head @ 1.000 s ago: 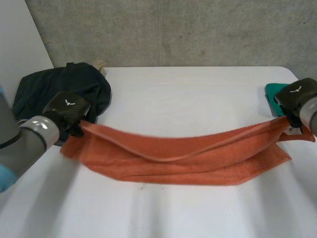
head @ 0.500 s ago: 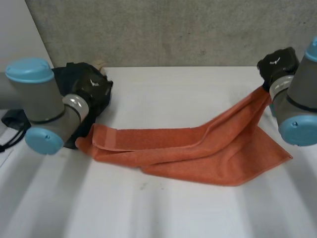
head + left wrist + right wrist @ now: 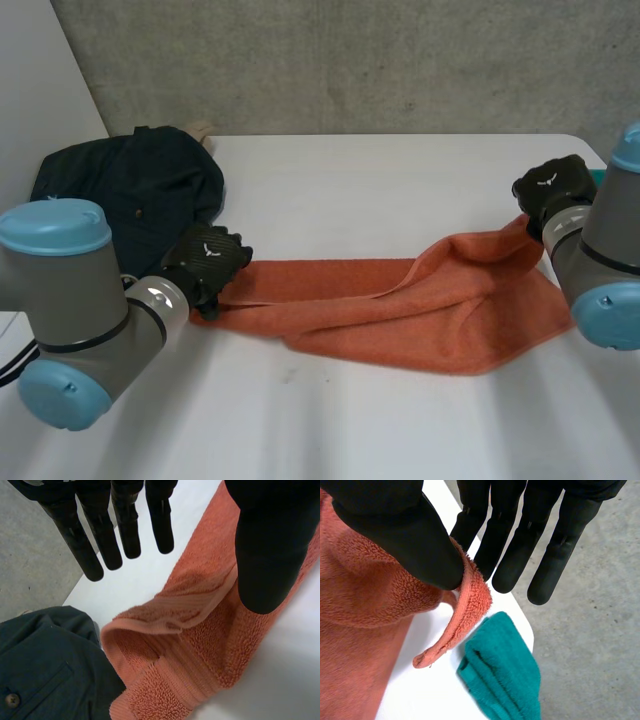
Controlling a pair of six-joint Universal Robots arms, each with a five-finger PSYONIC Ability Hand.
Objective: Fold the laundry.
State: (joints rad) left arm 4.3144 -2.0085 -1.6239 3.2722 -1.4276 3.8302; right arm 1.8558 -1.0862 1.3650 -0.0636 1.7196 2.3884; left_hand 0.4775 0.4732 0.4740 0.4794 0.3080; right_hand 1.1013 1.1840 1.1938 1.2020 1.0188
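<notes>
An orange terry-cloth towel [image 3: 400,310] lay stretched across the white bench [image 3: 380,180], doubled lengthwise into a long band that widened toward the robot's right. The black left hand [image 3: 205,262] sat at the towel's left end, just beside a crumpled, dark blue-green fabric garment [image 3: 130,185] heaped at the bench's far left corner. In the left wrist view its fingers [image 3: 127,530] were straight and spread well apart from the thumb [image 3: 265,545], gripping nothing. Bare bench showed between them, and the towel's folded, ribbed end lay loose beneath the palm, touching the garment, on which a pocket and a small button [image 3: 10,700] showed. The black right hand [image 3: 550,195] was at the towel's right end, where the cloth rose off the bench up to it. In the right wrist view the thumb [image 3: 395,530] pressed the towel's hemmed edge against the straight fingers [image 3: 510,545], pinching it, and the free corner [image 3: 445,640] curled down below the grip. Just beyond that corner, at the bench's rounded edge, lay a small folded teal terry cloth [image 3: 505,670]. It lay close to the orange towel, apart from it.
</notes>
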